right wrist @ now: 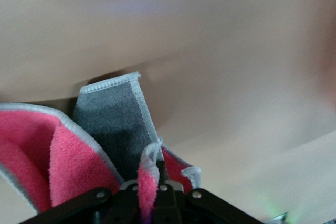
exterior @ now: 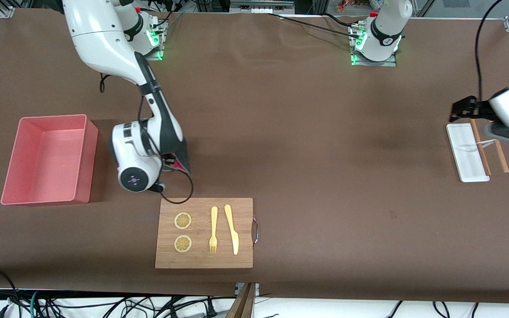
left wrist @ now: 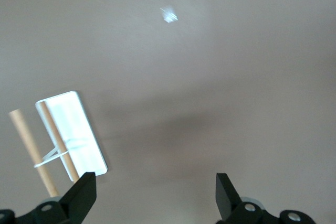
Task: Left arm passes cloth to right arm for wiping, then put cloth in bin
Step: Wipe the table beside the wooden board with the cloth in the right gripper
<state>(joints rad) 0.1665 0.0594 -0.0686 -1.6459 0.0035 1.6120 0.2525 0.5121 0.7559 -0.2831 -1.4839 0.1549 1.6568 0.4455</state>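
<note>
The right gripper [right wrist: 152, 203] is clamped tight on the cloth [right wrist: 113, 124], pinching a fold of it between its fingers. In the right wrist view the cloth hangs from the jaws with its dark grey face spread out ahead and its pink-red face curling up beside the fingers. In the front view the right arm [exterior: 144, 132] reaches down from its base, and only a dark grey and pink-red corner of the cloth [exterior: 183, 157] shows past the wrist, low over the brown table [exterior: 303, 132].

The pink bin [exterior: 49, 159] sits beside this gripper, toward the right arm's end of the table, near but apart from it. The wooden cutting board [exterior: 204, 232] lies just nearer the front camera than the gripper; on it rest two lemon slices [exterior: 183, 232], a yellow fork [exterior: 213, 229] and a yellow knife [exterior: 232, 229].

The left gripper [left wrist: 155, 190] hangs over the left arm's end of the table with its jaws spread wide and nothing between them. The white tray [left wrist: 72, 132] lies just under and beside it, with two wooden chopsticks [left wrist: 33, 150] next to it, one lying across the tray's edge. This arm is moving.
</note>
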